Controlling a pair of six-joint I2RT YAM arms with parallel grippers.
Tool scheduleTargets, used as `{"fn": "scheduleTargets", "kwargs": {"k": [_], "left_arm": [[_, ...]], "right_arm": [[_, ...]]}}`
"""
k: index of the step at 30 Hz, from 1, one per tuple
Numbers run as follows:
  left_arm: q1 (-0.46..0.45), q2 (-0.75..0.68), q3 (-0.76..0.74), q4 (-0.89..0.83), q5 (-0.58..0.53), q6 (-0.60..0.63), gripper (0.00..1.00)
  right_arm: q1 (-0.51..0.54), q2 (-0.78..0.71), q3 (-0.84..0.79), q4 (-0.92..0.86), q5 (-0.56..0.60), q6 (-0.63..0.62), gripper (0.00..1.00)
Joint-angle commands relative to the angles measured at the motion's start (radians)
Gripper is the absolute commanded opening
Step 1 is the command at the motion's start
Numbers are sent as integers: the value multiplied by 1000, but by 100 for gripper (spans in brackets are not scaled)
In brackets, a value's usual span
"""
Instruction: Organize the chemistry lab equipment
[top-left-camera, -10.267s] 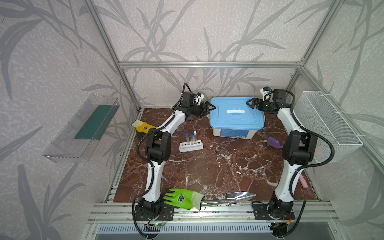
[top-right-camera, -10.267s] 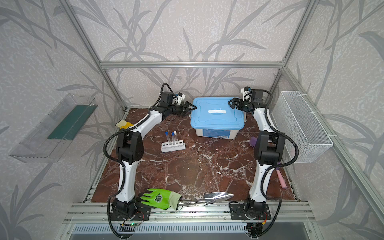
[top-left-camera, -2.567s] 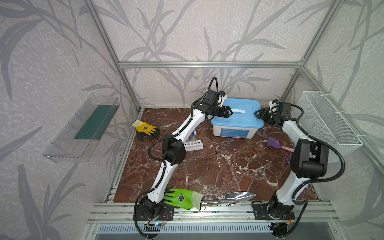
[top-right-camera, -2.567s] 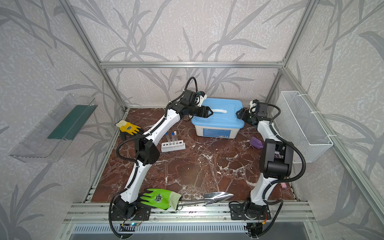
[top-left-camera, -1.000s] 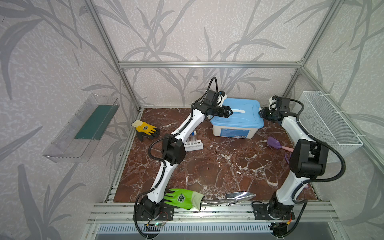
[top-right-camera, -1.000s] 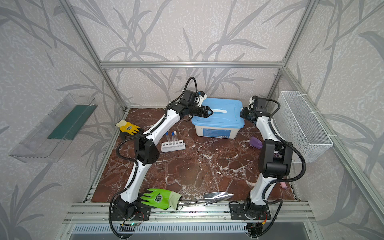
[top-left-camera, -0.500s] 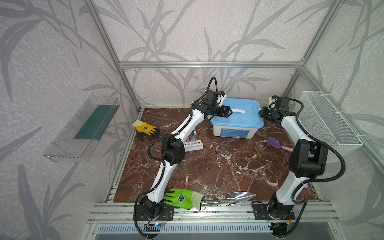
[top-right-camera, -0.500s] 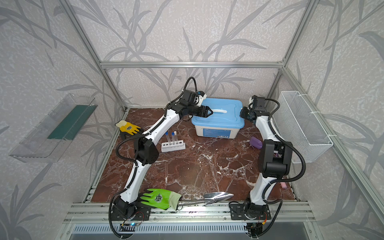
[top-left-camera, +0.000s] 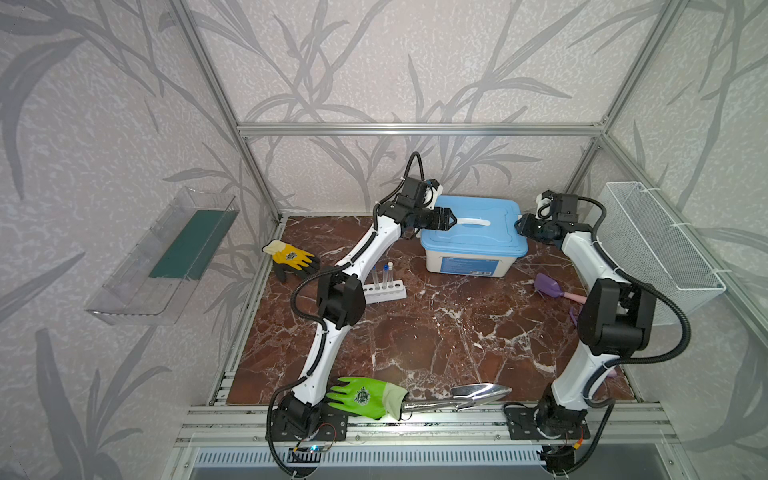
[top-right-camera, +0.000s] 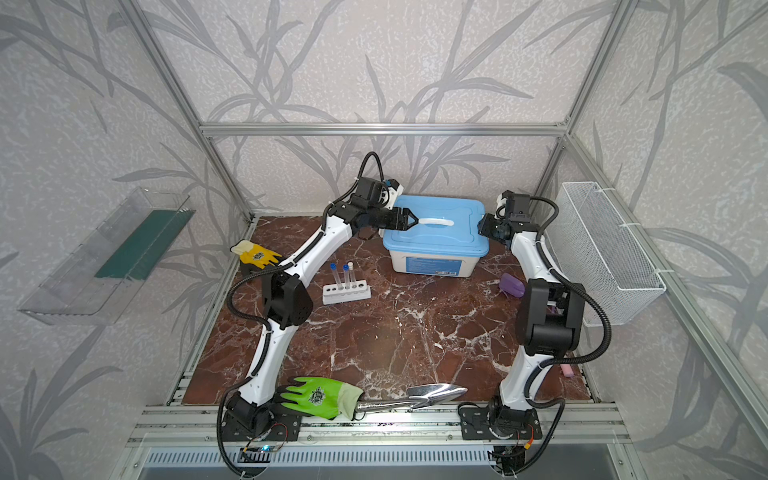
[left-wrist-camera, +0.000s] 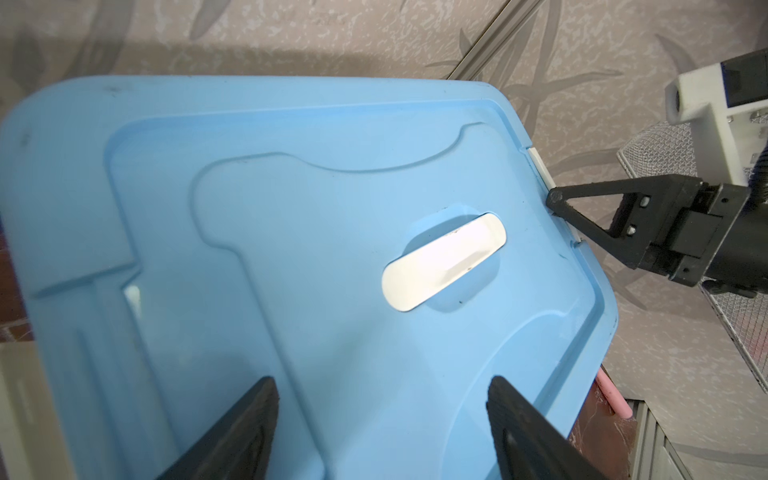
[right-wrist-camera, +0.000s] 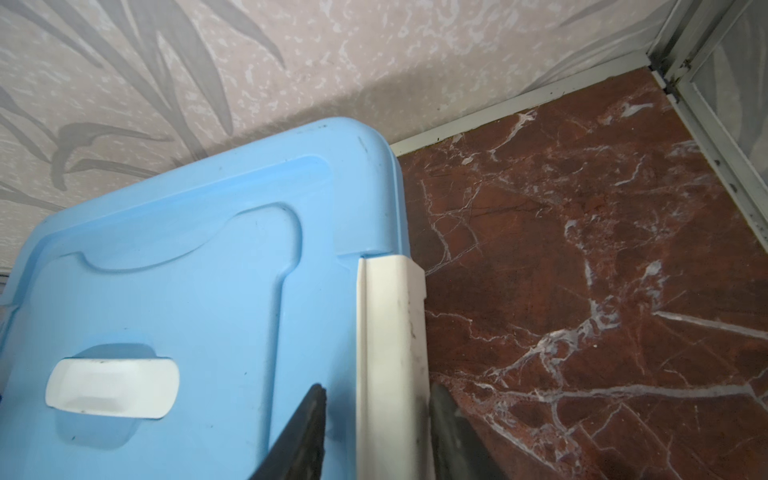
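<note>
A white rack (top-left-camera: 386, 291) (top-right-camera: 347, 293) stands left of centre on the marble floor, holding three capped test tubes (top-left-camera: 385, 274) (top-right-camera: 345, 274). Behind it sits a box with a blue lid (top-left-camera: 478, 239) (top-right-camera: 440, 241) (left-wrist-camera: 291, 249). My left gripper (top-left-camera: 453, 219) (top-right-camera: 413, 219) (left-wrist-camera: 382, 382) hovers open over the lid's left end, near the white handle (left-wrist-camera: 444, 262). My right gripper (top-left-camera: 518, 224) (top-right-camera: 480, 226) (right-wrist-camera: 378, 388) is at the lid's right edge. Its jaws straddle the white latch (right-wrist-camera: 390, 332) with a gap on the lid side. The bowl, cup, bottle and tweezers are out of view.
A yellow glove (top-left-camera: 291, 257) lies at the left edge. At the front lie a green glove (top-left-camera: 365, 397) and a metal trowel (top-left-camera: 478, 392). A purple scoop (top-left-camera: 548, 286) is on the right. A wire basket (top-left-camera: 660, 241) hangs on the right wall and a clear tray (top-left-camera: 166, 253) on the left.
Since ten seconds ago the left gripper has come from beside the box to over its lid. In the last second the right gripper's jaws have widened around the latch.
</note>
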Motion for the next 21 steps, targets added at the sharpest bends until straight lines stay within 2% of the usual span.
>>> {"fn": "scheduleTargets", "kwargs": {"k": [1,5,12,21], "left_arm": [[10,-84,-8,12,1,-8,80],[26,-139,-46,26,-20,-8,80],[86,-239,-242,136,-58,-67,81],[127,-231,-314,76,-55,-104,81]], "right_arm": [[3,-57,-25,37,-20,-18,46],[4,-101,-50,67,-21,-22,49],[23,-189,-95,74,57,-73,58],[168,-259,-91,18,125,-204,68]]}}
